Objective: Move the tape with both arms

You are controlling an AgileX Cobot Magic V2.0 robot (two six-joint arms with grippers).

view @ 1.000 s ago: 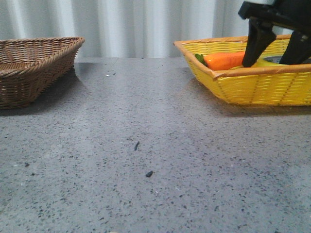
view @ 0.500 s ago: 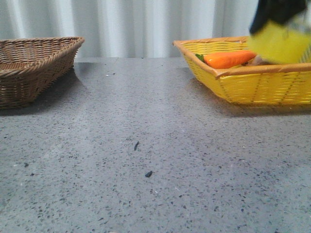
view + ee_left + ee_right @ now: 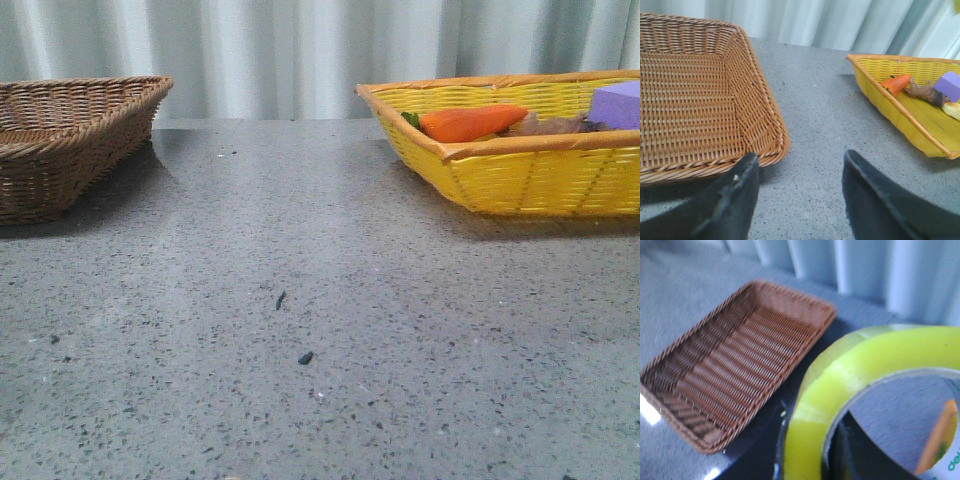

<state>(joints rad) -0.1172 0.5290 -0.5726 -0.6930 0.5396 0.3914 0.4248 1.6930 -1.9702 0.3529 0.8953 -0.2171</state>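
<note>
The tape [image 3: 865,360], a yellow-green roll with a pale inner ring, fills the right wrist view. My right gripper [image 3: 807,450] is shut on its wall, one dark finger outside the roll and one inside the ring. It hangs high above the table, with the brown wicker basket [image 3: 740,365] far below. My left gripper [image 3: 799,165] is open and holds nothing, hovering over bare table beside the near corner of the brown basket [image 3: 690,100]. Neither gripper nor the tape shows in the front view.
The empty brown basket [image 3: 70,130] sits at the left. The yellow basket [image 3: 520,145] at the right holds an orange carrot [image 3: 470,123], a purple block [image 3: 618,103] and a brown root-like piece [image 3: 550,125]. Grey speckled table lies between them.
My right gripper lifted the tape out of the yellow basket and rose out of the front view. The purple block, hidden before, now shows.
</note>
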